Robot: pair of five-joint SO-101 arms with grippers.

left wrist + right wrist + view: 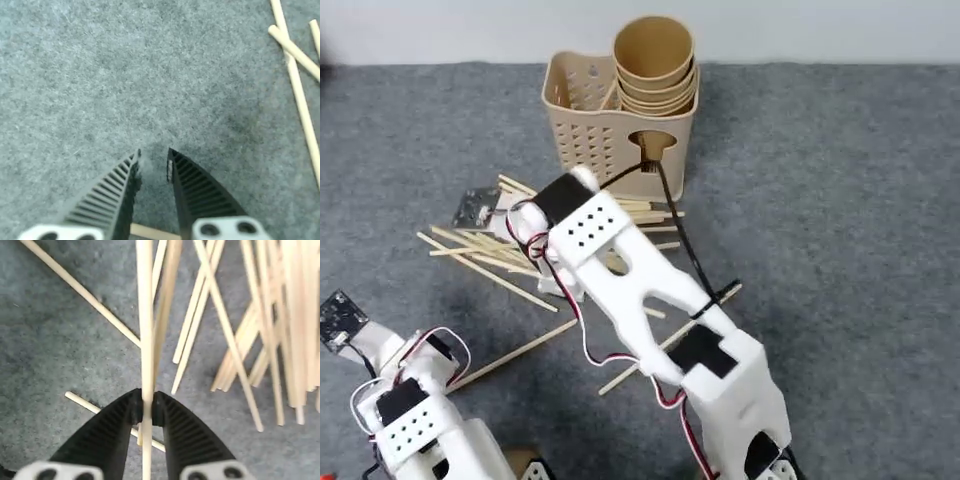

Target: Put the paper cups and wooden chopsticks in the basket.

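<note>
A beige slotted basket (590,150) stands at the back with a stack of paper cups (655,60) in its right side. Wooden chopsticks (480,255) lie scattered on the grey carpet in front of it. My right gripper (146,407) is low over this pile and shut on one chopstick (145,315), which runs straight out between its fingers. My left gripper (153,155) hovers over bare carpet near the front left, slightly open with nothing between its fingers. A few chopsticks (299,85) lie off to its side.
More chopsticks (280,340) lie in a dense bundle beside the held one. Loose sticks (510,352) reach toward the left arm (415,420). A black cable (675,225) runs from the wrist camera along the right arm. Open carpet stretches to the right.
</note>
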